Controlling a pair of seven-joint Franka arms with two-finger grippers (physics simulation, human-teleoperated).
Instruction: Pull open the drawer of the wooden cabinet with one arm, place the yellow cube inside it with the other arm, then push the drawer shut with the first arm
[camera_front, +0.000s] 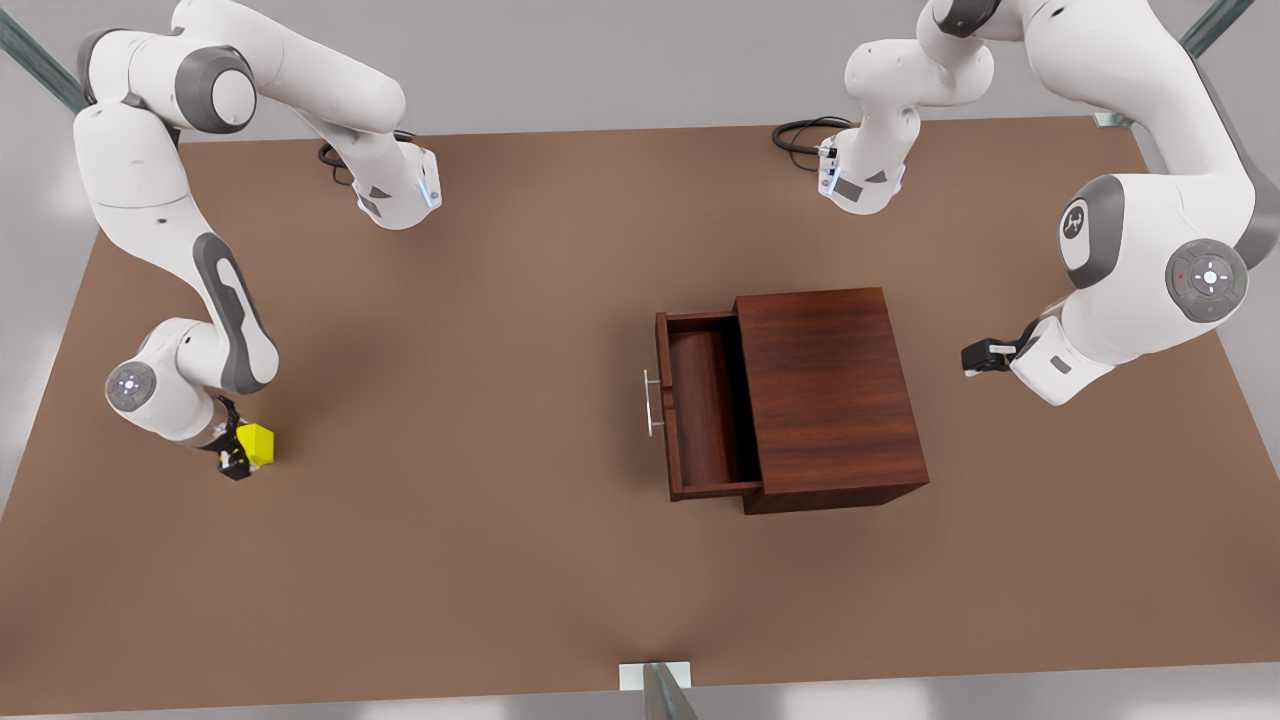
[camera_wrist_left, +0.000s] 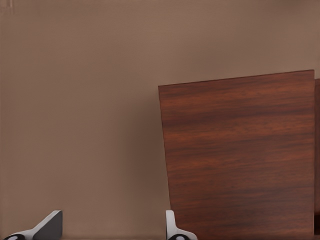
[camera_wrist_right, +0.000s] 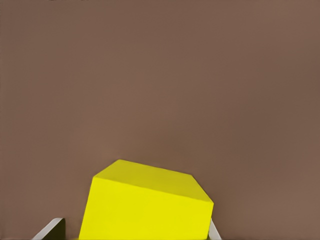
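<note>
The cabinet (camera_front: 830, 395) is a boxy, dark reddish-brown block with streaky grain, standing upright on the table. Its drawer (camera_front: 700, 405) is pulled well out toward the front view's left, its inside bare, the thin silver bar handle (camera_front: 651, 402) on its front. The cube (camera_front: 257, 443), small and bright yellow, sits between the right gripper's (camera_front: 240, 452) fingers (camera_wrist_right: 50, 231), far from the cabinet.

One wooden cabinet (camera_front: 830, 395) is sitting on the table (camera_front: 480, 560), with one drawer (camera_front: 700, 405) standing pulled out and carrying one handle (camera_front: 650, 402). One yellow cube (camera_front: 257, 443) is showing. Two arms are working, carrying two grippers in all.
</note>
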